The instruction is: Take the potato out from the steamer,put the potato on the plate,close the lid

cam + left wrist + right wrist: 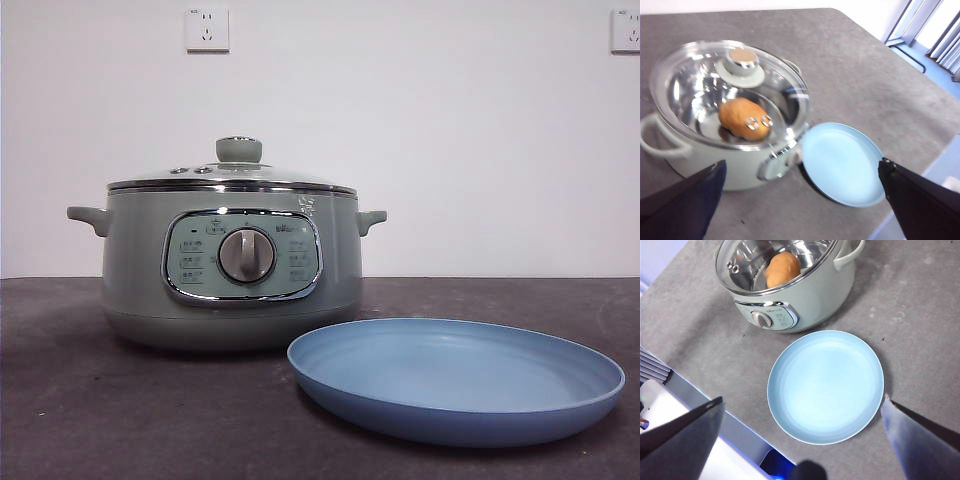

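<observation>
the potato [743,118] lies inside the steamer [231,262], on the bright metal floor of the pot, and you see it through the glass of the lid [232,176]. in the right wrist view the potato [783,268] shows as an orange-brown oval under the same glass.

left gripper [800,200]: you see both black jaws spread wide apart, with nothing between them. it hangs above the table [850,75], well clear of the pot and off to its side, pointing at a slant toward steamer and plate.

right gripper [802,430]: you see both jaws spread wide apart, also holding nothing. it hangs above the plate [826,386], well clear of it.

lid: seated on the steamer's chrome rim, level, with its pale green knob [239,150] upright at the centre and two small steam vents [192,170] beside it.

steamer: standing upright on the table, dial [246,255] in its chrome-framed panel facing the front camera, one small handle on each side.

plate: light blue, flat on the table just beside the steamer on the panel side. from the front view you cannot tell whether its rim touches the pot's base; in the right wrist view a thin strip of table shows between them. the plate carries nothing.

behind the table you see a white wall [450,150] with two power sockets [207,29].
</observation>
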